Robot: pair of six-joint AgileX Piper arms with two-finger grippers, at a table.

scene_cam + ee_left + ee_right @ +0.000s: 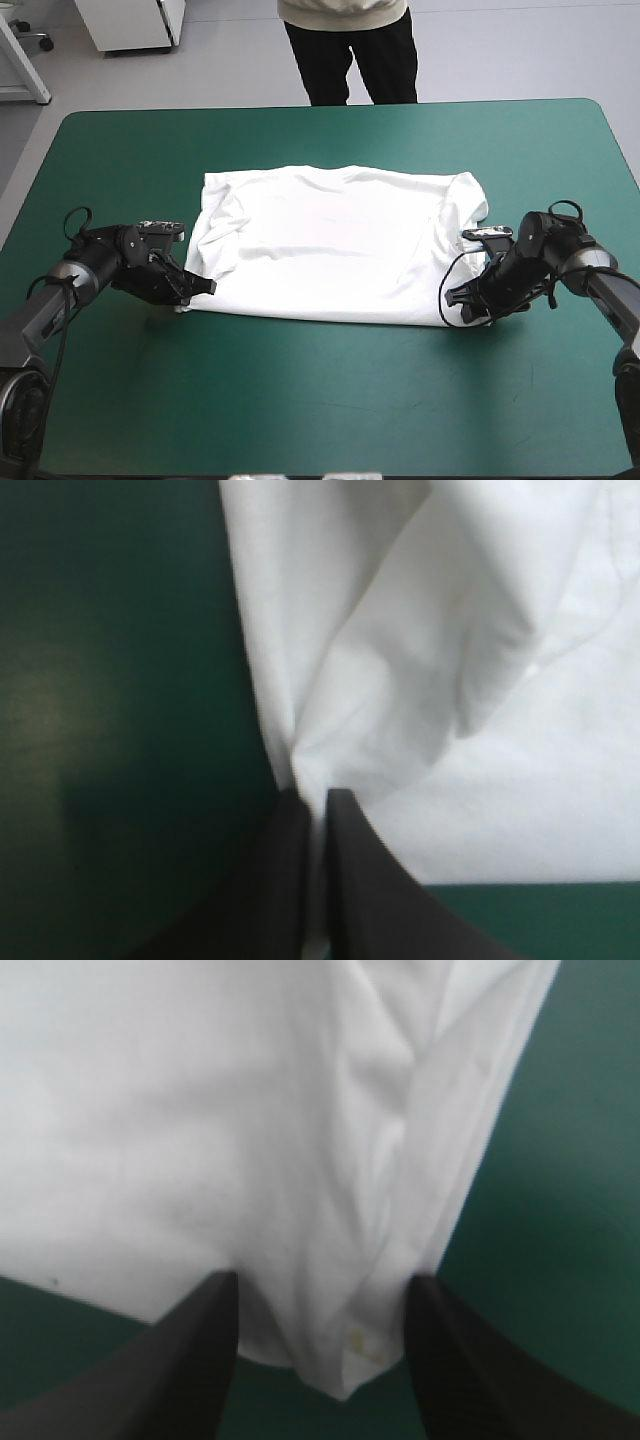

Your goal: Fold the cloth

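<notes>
Two near T-shirt (330,245) corners: left end effector (318,800) clamped on one, right end effector (322,1285) spread astride other.

Teal-green table (320,400); pale grey floor (500,50); white cabinet (130,25) beyond far edge.

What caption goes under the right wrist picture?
Open right claw straddling a corner of the white T-shirt on the teal-green cover.
</notes>
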